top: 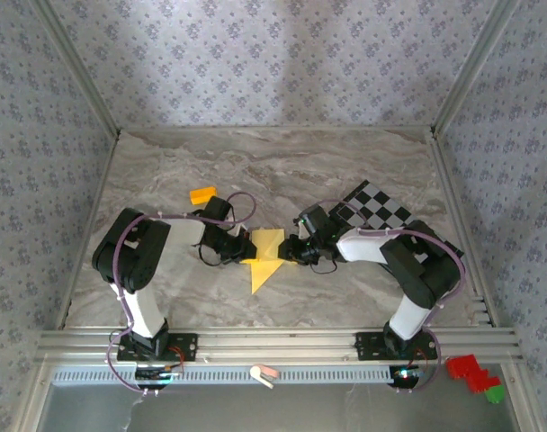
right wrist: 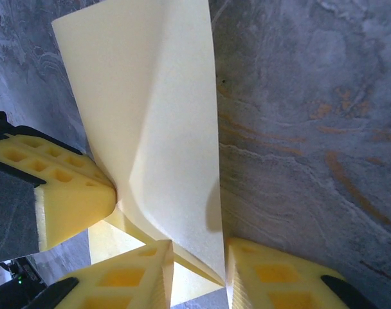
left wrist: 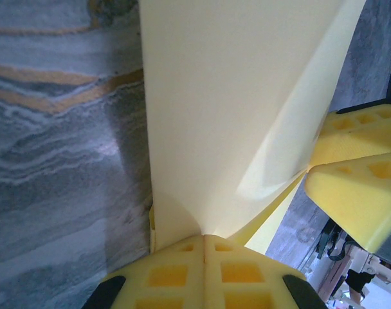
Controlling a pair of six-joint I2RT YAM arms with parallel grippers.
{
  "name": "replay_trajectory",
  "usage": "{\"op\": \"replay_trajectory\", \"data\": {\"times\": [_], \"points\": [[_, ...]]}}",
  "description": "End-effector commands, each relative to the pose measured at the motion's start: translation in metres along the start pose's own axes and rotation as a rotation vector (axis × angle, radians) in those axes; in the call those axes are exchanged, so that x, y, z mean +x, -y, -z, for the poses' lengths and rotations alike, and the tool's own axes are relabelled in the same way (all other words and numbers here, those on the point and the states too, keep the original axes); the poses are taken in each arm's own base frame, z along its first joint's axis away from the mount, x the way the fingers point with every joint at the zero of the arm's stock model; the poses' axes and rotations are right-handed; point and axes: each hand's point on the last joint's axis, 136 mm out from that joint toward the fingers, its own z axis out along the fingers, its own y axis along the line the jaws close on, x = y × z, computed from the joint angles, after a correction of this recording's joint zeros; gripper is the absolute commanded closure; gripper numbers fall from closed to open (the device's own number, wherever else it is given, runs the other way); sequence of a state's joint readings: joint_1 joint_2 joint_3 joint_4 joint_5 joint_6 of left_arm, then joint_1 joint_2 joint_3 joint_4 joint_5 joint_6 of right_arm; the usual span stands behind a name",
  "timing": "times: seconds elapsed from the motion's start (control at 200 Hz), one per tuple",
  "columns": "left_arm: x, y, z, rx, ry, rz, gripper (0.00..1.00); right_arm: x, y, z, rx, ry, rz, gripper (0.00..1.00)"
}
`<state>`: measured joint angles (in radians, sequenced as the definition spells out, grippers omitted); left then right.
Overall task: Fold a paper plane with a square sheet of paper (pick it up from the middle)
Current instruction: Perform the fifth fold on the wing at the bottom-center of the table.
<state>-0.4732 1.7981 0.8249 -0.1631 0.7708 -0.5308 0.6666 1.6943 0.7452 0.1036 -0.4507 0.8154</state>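
Note:
The square sheet of paper (top: pixel 266 261) is pale yellow and partly folded, lying mid-table between both arms, with one flap lifted. My left gripper (top: pixel 241 249) is shut on the paper's left side; in the left wrist view its yellow pads (left wrist: pixel 182 273) meet on the sheet (left wrist: pixel 234 96). My right gripper (top: pixel 292 251) comes in from the right. Its jaws stand apart in the right wrist view, and the flap's (right wrist: pixel 157 116) lower corner sits in the gap between the right fingers (right wrist: pixel 134 273). The left fingers (right wrist: pixel 60 193) pinch the paper at the left there.
A small orange block (top: pixel 202 193) lies behind the left gripper. A black-and-white checkered board (top: pixel 379 207) is at the back right, partly under the right arm. Red and green pieces (top: pixel 471 373) sit off the table at the near right, past the metal rail (top: pixel 273 342).

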Motion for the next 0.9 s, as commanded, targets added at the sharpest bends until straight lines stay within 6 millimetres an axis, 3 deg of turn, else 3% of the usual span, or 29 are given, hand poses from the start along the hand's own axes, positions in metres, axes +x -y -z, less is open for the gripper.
{"op": "replay_trajectory", "data": {"times": [0.0, 0.305, 0.52, 0.895], "points": [[-0.005, -0.02, -0.012, -0.083, 0.014, -0.026, 0.97, -0.007, -0.017, -0.003, -0.059, 0.002, 0.025, 0.74], [-0.006, -0.018, -0.01, -0.083, 0.02, -0.031, 0.96, -0.008, -0.022, 0.006, -0.061, 0.022, 0.028, 0.85], [-0.01, -0.007, -0.003, -0.078, 0.047, -0.057, 0.87, -0.003, -0.023, 0.008, -0.05, 0.022, 0.005, 0.9], [-0.027, 0.035, 0.04, -0.091, 0.222, -0.169, 0.71, 0.011, -0.019, 0.013, 0.001, 0.065, -0.081, 0.95]]}}
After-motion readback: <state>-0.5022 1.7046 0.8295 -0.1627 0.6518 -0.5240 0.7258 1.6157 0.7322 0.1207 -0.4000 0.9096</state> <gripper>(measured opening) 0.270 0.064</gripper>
